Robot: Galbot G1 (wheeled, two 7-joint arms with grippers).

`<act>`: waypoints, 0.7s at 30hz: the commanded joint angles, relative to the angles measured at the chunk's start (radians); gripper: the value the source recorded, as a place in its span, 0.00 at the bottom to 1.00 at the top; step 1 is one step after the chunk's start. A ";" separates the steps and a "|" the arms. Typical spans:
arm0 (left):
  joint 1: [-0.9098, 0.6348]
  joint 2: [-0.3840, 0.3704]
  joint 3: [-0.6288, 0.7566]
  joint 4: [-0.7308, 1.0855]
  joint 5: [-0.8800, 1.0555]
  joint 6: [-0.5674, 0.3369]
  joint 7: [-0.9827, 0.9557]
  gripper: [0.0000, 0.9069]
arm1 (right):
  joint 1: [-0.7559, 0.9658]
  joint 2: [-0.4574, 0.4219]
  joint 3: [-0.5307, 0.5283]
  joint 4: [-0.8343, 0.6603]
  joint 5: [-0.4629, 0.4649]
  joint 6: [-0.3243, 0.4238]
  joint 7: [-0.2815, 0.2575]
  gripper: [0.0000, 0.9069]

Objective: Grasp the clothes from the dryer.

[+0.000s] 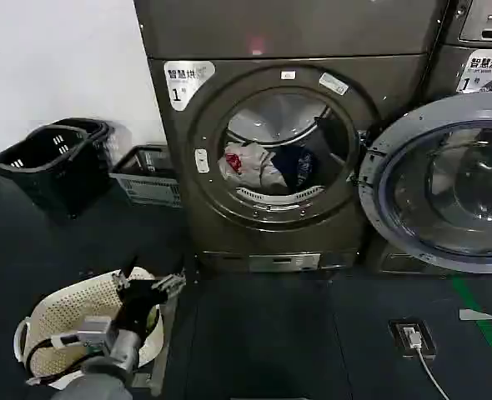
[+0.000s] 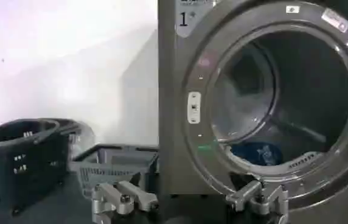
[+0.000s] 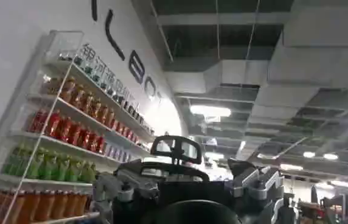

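Dark grey dryer (image 1: 275, 142): front-loader marked 1, its round door (image 1: 446, 179) swung wide open to the right.
Clothes (image 1: 267, 167): there they are, a heap low in the drum, white and red fabric on the left, dark blue on the right; from the left wrist view a patch of blue cloth (image 2: 256, 153) peeks over the drum lip.
Left gripper (image 1: 150, 292): down low at the left, well short of the dryer, above a white perforated basket (image 1: 71, 321); jaws spread apart and holding nothing, both fingers (image 2: 122, 198) showing in the left wrist view with the open drum ahead.
Right gripper (image 3: 186, 182): pointing up and away at a ceiling and a wall shelf of bottles (image 3: 58, 131); jaws spread with nothing between them.
Black baskets (image 1: 50, 162): stacked by the white wall, left of the dryer.
Grey crate (image 1: 146, 175): on the floor, just beside the dryer's left side.
Floor (image 1: 313, 333): dark, with a small socket plate and white cable (image 1: 413, 337) to the right.
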 commanded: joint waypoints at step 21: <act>0.004 0.000 0.034 0.012 0.057 -0.028 -0.024 1.00 | -0.008 0.000 0.012 0.020 0.094 0.013 -0.006 1.00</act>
